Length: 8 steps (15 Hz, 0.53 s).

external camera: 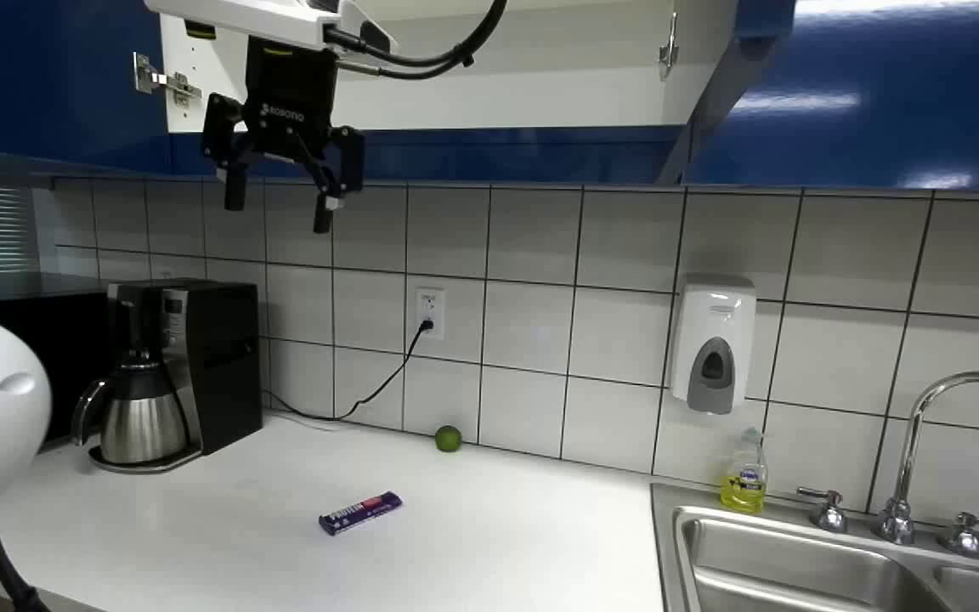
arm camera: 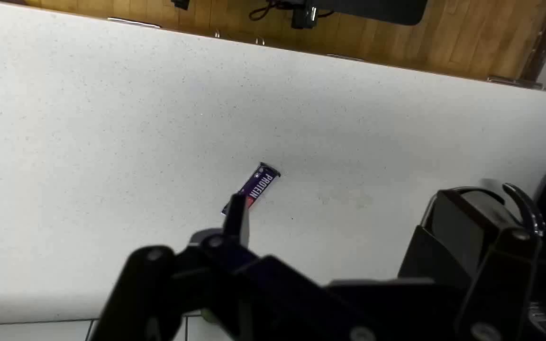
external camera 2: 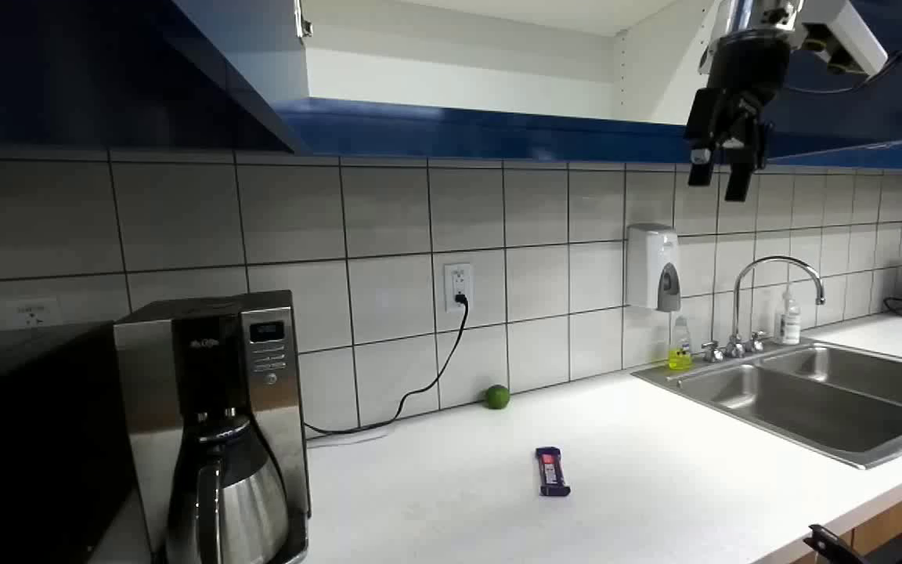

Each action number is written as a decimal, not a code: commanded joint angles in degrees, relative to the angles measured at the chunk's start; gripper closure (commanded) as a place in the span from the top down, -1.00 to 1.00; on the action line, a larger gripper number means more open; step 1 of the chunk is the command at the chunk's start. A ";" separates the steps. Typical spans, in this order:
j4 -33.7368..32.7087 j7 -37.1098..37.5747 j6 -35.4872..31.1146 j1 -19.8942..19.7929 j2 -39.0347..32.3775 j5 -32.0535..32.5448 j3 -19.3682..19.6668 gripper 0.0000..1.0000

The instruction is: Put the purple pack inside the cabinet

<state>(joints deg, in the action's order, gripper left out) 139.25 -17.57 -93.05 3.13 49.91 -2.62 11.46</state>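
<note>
The purple pack [external camera: 360,512] lies flat on the white counter in both exterior views [external camera 2: 552,471]. In the wrist view the pack [arm camera: 259,183] is partly covered by one fingertip. The cabinet [external camera: 489,155] is on the wall above, with a blue front and a bare white interior. Its doors stand open, and its lower blue edge also shows in an exterior view [external camera 2: 482,133]. My gripper [external camera: 279,211] is open and empty, high above the counter near the level of the cabinet's lower edge. It also shows in an exterior view [external camera 2: 719,184] and in the wrist view [arm camera: 348,203].
A coffee maker [external camera: 222,365] stands on the counter, its black cord [external camera: 370,393] running to the wall outlet. A green ball [external camera: 448,439] lies by the tiled wall. A soap dispenser [external camera: 715,340], yellow soap bottle [external camera: 744,480], sink [external camera 2: 733,392] and faucet [external camera 2: 739,298] are beyond.
</note>
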 commanded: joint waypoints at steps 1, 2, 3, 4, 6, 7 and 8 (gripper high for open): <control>-0.18 -0.45 0.16 -0.76 -0.20 -0.42 -0.49 1.00; -0.18 -0.45 0.15 -0.76 -0.20 -0.42 -0.49 1.00; -0.18 -0.45 0.15 -0.76 -0.20 -0.42 -0.49 1.00; -0.18 -0.45 0.15 -0.76 -0.20 -0.42 -0.49 1.00; 0.04 -0.47 -0.45 -1.02 -1.19 0.06 -0.26 1.00; 0.27 -0.32 -0.90 -1.32 -1.90 0.48 -0.18 1.00; 0.73 0.44 -1.74 -2.07 -3.04 1.32 -0.32 1.00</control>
<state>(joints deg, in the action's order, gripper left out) 139.44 -17.55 -93.16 2.93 49.53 -2.50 11.47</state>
